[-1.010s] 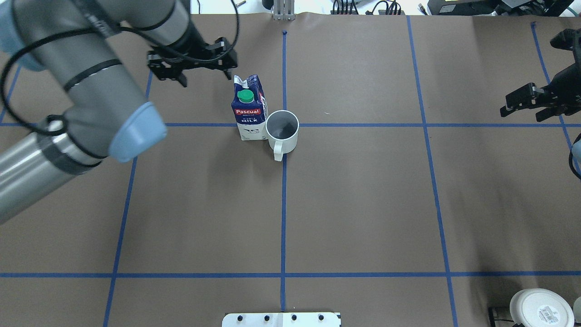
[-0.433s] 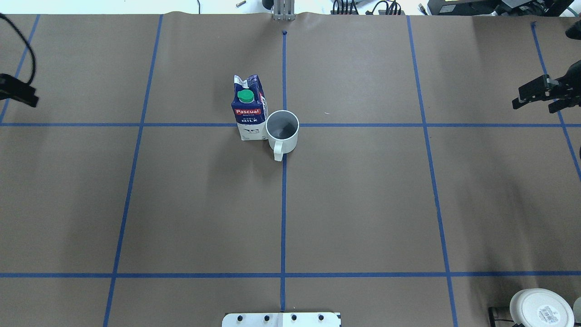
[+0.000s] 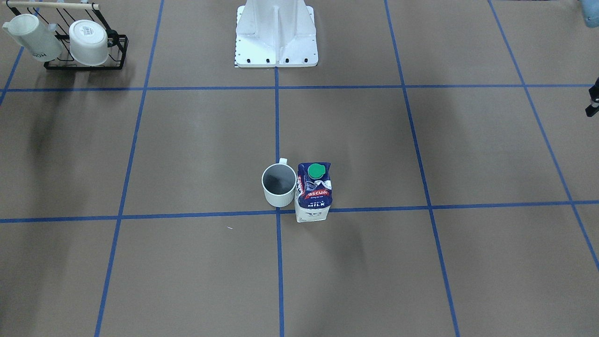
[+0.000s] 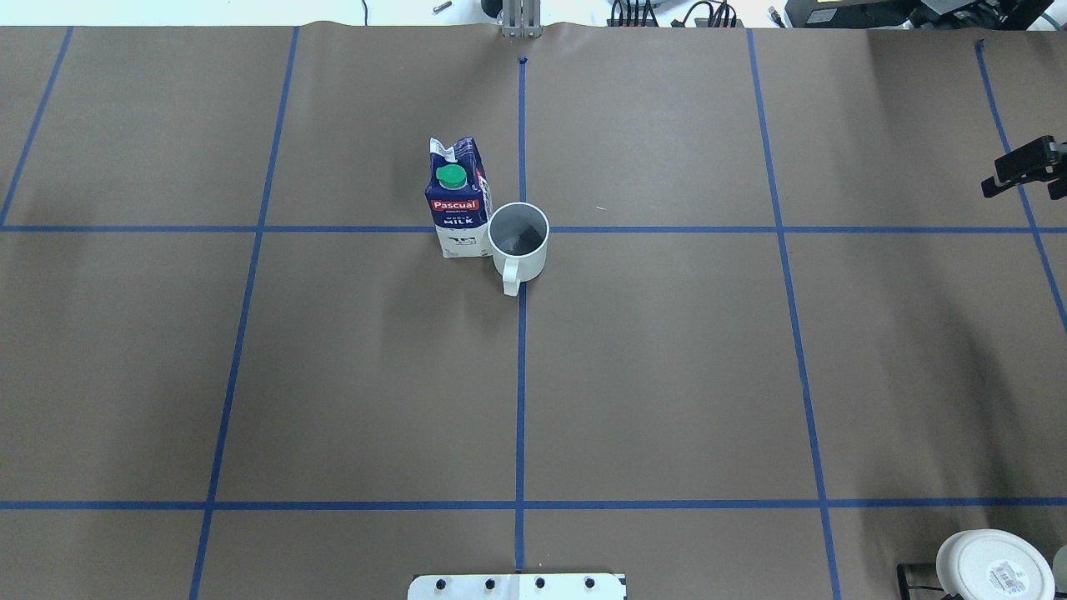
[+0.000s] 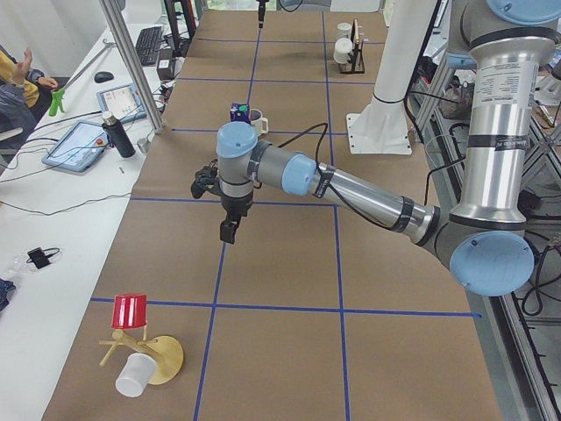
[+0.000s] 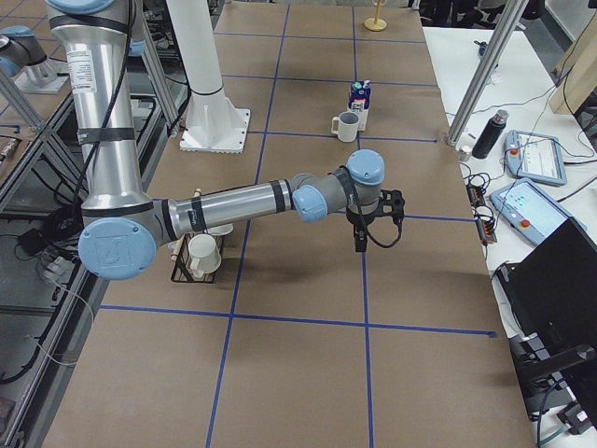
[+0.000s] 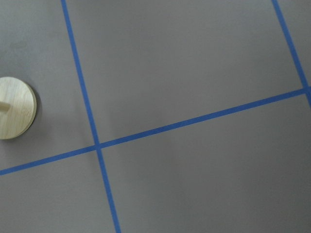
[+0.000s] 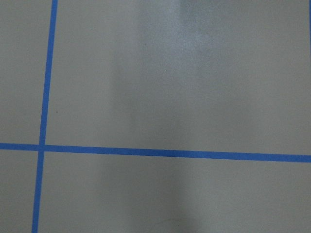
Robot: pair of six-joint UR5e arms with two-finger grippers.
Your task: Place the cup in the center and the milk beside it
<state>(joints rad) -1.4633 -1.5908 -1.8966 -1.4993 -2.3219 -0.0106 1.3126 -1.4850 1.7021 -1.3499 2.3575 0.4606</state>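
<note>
Desk: a brown paper-covered desk (image 4: 667, 375) marked with blue tape lines (image 4: 520, 400) is being seen from all sides.

Left arm: the grey arm with pale-blue joints (image 5: 351, 189) is being held over the desk's left end. Its left gripper (image 5: 228, 230) is being pointed downward at bare paper; whether its jaws are apart or together cannot be told.

Right arm: its counterpart (image 6: 242, 201) is being held over the right end. The right gripper (image 4: 1027, 177) is being cut off by the overhead view's edge, its jaws seemingly apart and nothing being held.

Milk: the dark-blue and white carton with a round green cap (image 4: 457, 200) is being left upright, just beside the mug on its left-end side, seemingly touching.

Cup: the white cylindrical mug with a dark grey inside (image 4: 518, 237) is being left upright midway between the two ends, somewhat nearer the far edge, handle turned toward the robot's edge.

Progress: both placements are being judged complete; nothing is being seen as left to move.
</note>
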